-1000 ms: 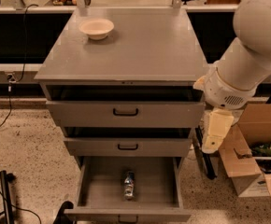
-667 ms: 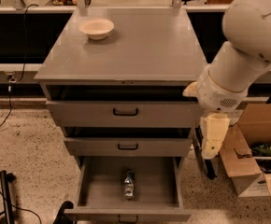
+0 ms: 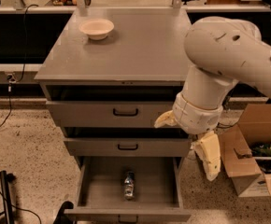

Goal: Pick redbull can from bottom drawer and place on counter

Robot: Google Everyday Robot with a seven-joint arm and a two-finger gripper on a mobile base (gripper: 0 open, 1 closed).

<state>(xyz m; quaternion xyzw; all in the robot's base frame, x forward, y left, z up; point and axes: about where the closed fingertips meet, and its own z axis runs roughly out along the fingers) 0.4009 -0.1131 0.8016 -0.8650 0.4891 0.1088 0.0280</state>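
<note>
The big pale arm (image 3: 224, 45) has swung lower and more to the left than a moment ago. It now covers the right end of the top drawer (image 3: 93, 113). The redbull can (image 3: 129, 185) has not moved.

Closest to us, the bottom drawer (image 3: 98, 190) is pulled wide open. The redbull can sits inside it, near the middle of the drawer floor, with bare grey floor on both sides. I cannot tell if the can stands up or lies down. Nothing touches it.

To the right, on the speckled floor (image 3: 23, 148), there is an open cardboard box (image 3: 240, 162).

The gripper (image 3: 184, 149) hangs in front of the right side of the cabinet, above the open drawer and off to the right of the can. Its two cream fingers (image 3: 209, 157) are spread apart, one pointing left and one pointing down. There is nothing between them, so the claw is open and holds nothing.

Behind the gripper is the middle drawer (image 3: 93, 147), and above that the top drawer. Each has a small black handle.

Higher up is the counter (image 3: 135, 50), a wide flat grey top. A cream bowl (image 3: 96, 29) sits on it near the far left corner.

Farthest away, a long pale shelf (image 3: 126, 3) with metal posts runs behind the cabinet.
</note>
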